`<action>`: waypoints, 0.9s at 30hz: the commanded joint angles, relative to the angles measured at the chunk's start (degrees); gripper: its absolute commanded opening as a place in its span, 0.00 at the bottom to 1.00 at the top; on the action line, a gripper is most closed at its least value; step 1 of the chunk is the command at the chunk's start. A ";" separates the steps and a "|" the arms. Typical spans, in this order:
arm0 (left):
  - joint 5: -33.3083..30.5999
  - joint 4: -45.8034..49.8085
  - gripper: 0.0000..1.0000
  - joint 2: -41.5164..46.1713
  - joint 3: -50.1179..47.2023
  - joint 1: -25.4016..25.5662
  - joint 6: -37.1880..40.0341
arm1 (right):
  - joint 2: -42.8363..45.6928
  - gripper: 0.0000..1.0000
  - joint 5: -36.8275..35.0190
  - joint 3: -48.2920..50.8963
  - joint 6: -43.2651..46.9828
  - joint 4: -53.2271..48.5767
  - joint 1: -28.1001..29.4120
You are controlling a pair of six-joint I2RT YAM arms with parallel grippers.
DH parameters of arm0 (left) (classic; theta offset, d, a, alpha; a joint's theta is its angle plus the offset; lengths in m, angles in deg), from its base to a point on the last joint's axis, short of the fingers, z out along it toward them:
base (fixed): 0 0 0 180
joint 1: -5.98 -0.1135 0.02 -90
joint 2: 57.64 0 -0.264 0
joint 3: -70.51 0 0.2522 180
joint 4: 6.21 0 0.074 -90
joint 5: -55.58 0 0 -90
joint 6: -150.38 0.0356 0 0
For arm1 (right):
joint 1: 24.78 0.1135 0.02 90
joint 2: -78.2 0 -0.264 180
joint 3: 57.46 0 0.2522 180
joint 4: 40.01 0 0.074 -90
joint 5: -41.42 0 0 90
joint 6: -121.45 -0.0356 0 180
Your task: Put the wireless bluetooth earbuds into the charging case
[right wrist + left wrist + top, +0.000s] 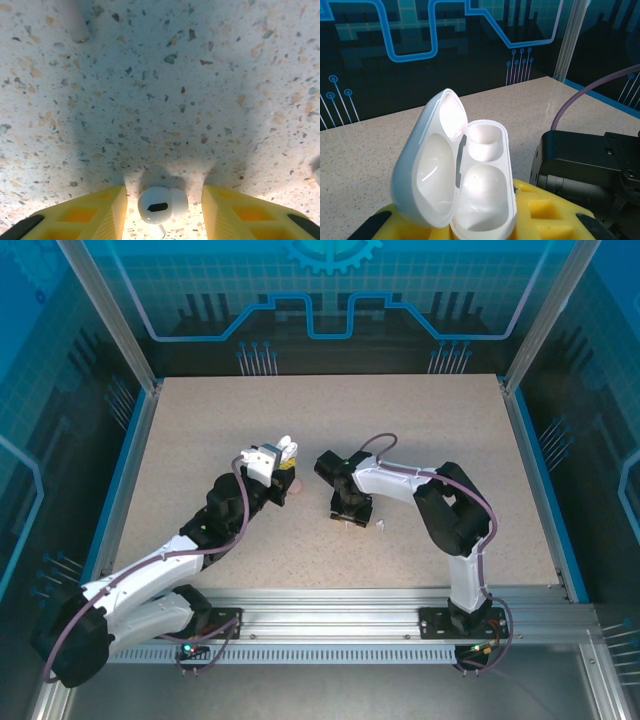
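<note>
- Holding station at centre-left of the top view: left gripper (268, 462), clamped shut on the charging case (482, 195), which it keeps raised off the table (450, 440).
- Charging case, centre of the left wrist view: white, lid swung open to the left, 2 wells facing up, both apparently bare.
- Small pinkish item (297, 483), just below and right of the case in the top view: too small to identify.
- Right gripper (352, 512), centre of the top view: pointed down at the tabletop, jaws standing apart.
- Earbud (161, 205), lower centre of the right wrist view: white, lying on the table between the 2 yellow fingers (95, 215), a gap on each side, untouched.
- Small white piece (381, 527), just right of the right gripper in the top view: possibly another bud, not certain.
- Step in hand, as judged: pickup of 1 earbud; none seated in the case so far.
- Next move calls for: squaring the fingers on the bud's rounded body, closing gently so it does not squirt out, then lifting and carrying it left to an open well, stem first.
</note>
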 commanded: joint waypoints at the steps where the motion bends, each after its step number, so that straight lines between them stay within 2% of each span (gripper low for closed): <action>1: 0.28 -1.64 0.00 0.02 0.54 0.28 -1.45 | -1.05 0.44 0.56 1.50 -2.05 0.16 -0.40; 11: 1.10 -1.86 0.00 -1.24 1.07 0.34 -1.89 | 0.19 0.42 1.08 4.16 -6.71 2.12 -2.10; 21: 1.14 -2.07 0.00 -1.69 0.99 0.29 -1.98 | -0.50 0.40 1.99 3.53 -6.12 2.49 -2.87; 27: 1.48 -2.21 0.00 -1.96 1.15 0.35 -2.06 | -0.64 0.33 2.08 3.44 -5.94 2.85 -2.58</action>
